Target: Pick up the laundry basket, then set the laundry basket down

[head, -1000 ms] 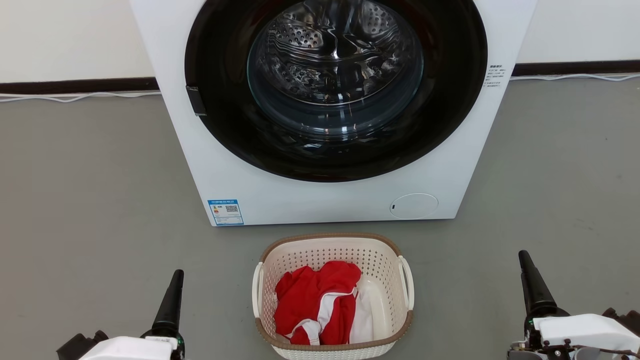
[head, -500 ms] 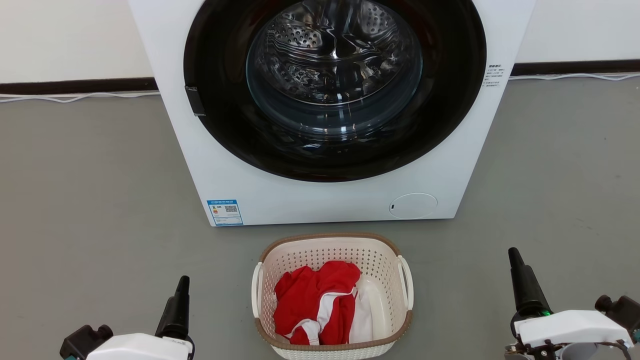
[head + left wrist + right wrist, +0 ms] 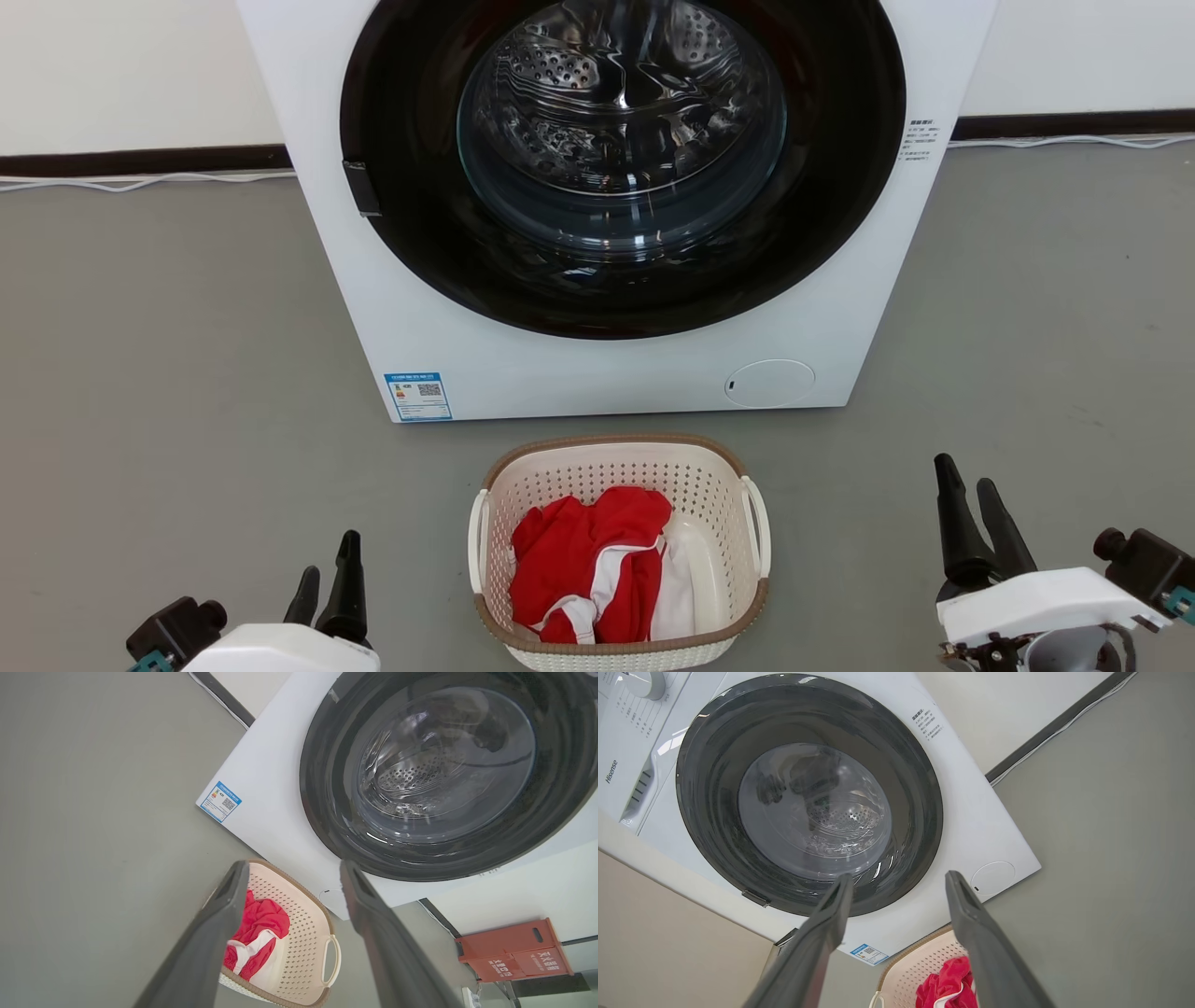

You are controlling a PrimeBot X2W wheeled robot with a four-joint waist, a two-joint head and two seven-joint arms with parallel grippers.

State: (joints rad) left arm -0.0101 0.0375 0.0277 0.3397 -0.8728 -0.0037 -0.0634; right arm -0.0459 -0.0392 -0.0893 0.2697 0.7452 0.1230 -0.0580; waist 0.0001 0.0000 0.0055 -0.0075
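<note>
Faces a white front-loading washing machine (image 3: 560, 373) on a grey floor (image 3: 168, 327), with the drum behind dark round glass. Finds the laundry basket (image 3: 616, 441) on that floor just in front of the machine, apart from it and centred low in the head view, with a red-and-white garment (image 3: 588, 560) heaped inside.

Puts the basket's long axis running parallel to the machine's front, so the two white loop handles (image 3: 765, 527) face left and right — one toward each arm. Places the left hand (image 3: 329, 560) well apart on the basket's left and the right hand (image 3: 963, 474) well apart on its right, each with fingers spread and gripping nothing. Judges the left somewhat nearer. Calls, most likely, for both to come inward and down onto the handles.

Catches through the left wrist view an orange-red box (image 3: 514, 952) by the wall beyond the machine. Picks up through the right wrist view the control dial (image 3: 642, 681) and panel at the machine's upper edge.
</note>
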